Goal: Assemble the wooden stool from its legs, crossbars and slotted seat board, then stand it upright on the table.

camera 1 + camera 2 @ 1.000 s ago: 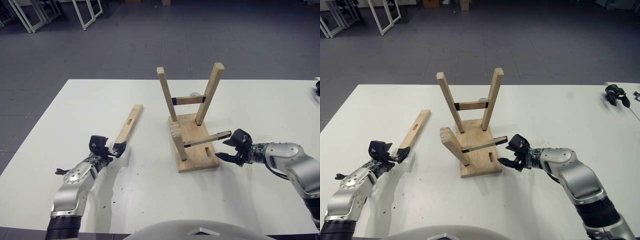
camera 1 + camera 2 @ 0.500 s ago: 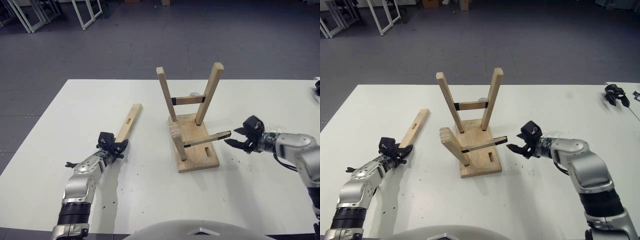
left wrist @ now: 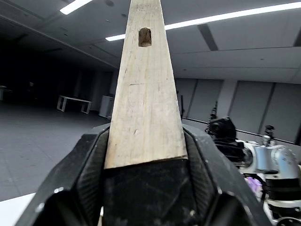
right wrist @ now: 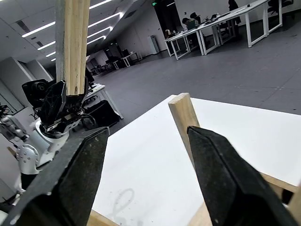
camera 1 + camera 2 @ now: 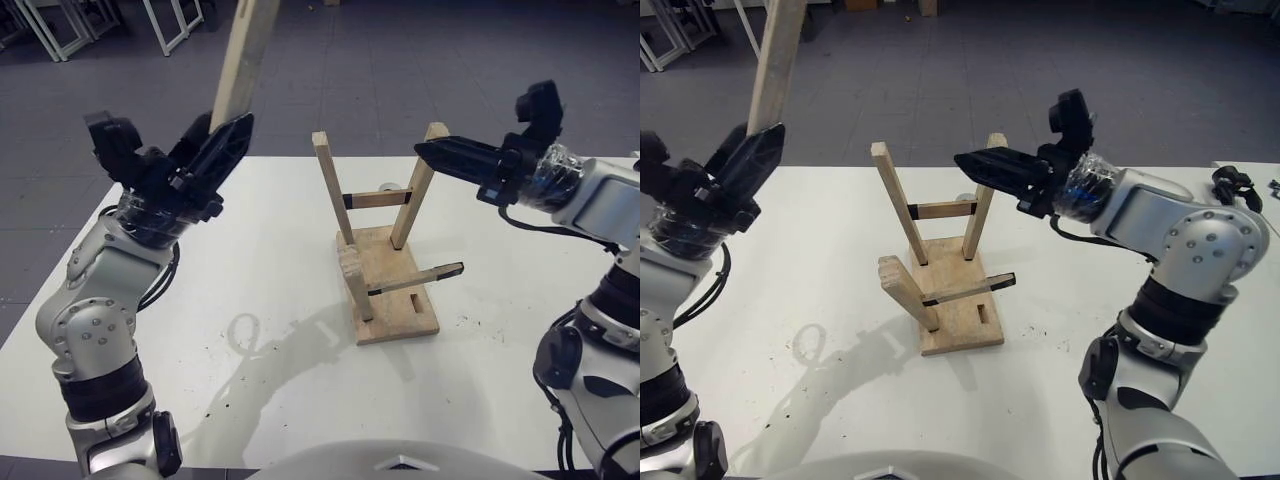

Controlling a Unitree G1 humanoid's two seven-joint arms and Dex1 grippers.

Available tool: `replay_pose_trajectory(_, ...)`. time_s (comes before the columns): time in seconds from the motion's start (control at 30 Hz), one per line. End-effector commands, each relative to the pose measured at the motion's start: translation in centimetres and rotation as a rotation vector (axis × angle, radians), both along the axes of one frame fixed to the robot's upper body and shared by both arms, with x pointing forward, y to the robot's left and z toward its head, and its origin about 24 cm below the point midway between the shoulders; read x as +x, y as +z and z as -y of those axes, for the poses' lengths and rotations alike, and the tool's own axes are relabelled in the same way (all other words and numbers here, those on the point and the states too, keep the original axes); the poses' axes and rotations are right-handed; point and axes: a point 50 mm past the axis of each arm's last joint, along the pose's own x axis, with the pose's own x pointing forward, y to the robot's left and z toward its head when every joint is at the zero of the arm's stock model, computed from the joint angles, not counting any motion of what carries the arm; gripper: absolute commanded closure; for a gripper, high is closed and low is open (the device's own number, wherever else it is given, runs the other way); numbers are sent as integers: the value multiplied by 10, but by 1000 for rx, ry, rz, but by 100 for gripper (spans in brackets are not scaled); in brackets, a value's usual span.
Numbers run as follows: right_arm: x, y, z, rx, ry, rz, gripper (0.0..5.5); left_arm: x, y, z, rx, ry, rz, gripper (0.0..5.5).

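Stool partly behind right gripper, perhaps

Left gripper: held high, left of the stool, clamped on a wooden leg.
Right gripper: level with the stool's upturned legs, fingers apart.

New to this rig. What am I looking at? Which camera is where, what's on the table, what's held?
A humanoid robot with two arms, each ending in a two-finger gripper. Two pictures come from its head, looking down over the white table; two from cameras on its wrists. On the table stands a half-built stool, upside down: seat board, three legs, two crossbars. The left gripper is shut on the fourth leg, held up in the air. The right gripper is open, near the top of one upright leg.
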Motion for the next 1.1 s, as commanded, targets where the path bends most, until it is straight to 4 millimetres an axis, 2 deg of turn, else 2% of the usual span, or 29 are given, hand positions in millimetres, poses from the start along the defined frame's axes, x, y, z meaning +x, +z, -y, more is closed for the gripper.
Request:
replay_pose_trajectory(0.03,-2,20,-26,156,183,6,255,-16,7,24,-48,-315,-50,345)
replay_pose_trajectory(0.17,-8,31,-37,233,298,5,255,-20,6,30,-94,-428,-109,345)
replay_pose_trajectory(0.37,-19,44,-40,287,397,31,153,-21,15,42,-129,-529,-143,345)
replay_pose_trajectory(0.5,-24,54,-55,310,433,37,148,-22,12,50,-83,-551,-175,345)
replay_pose_trajectory(0.6,-26,54,-61,294,431,25,201,-23,9,46,-78,-552,-186,345)
replay_pose_trajectory(0.87,-28,53,-59,247,436,42,341,-24,2,30,-89,-551,-196,345)
replay_pose_trajectory(0.97,-28,55,-58,245,439,47,343,-25,2,31,-76,-570,-191,345)
replay_pose_trajectory(1.0,-27,55,-58,246,438,49,343,-26,2,31,-65,-575,-185,309)
replay_pose_trajectory(1.1,-22,58,-55,267,406,51,345,-23,-2,28,-65,-539,-177,273)
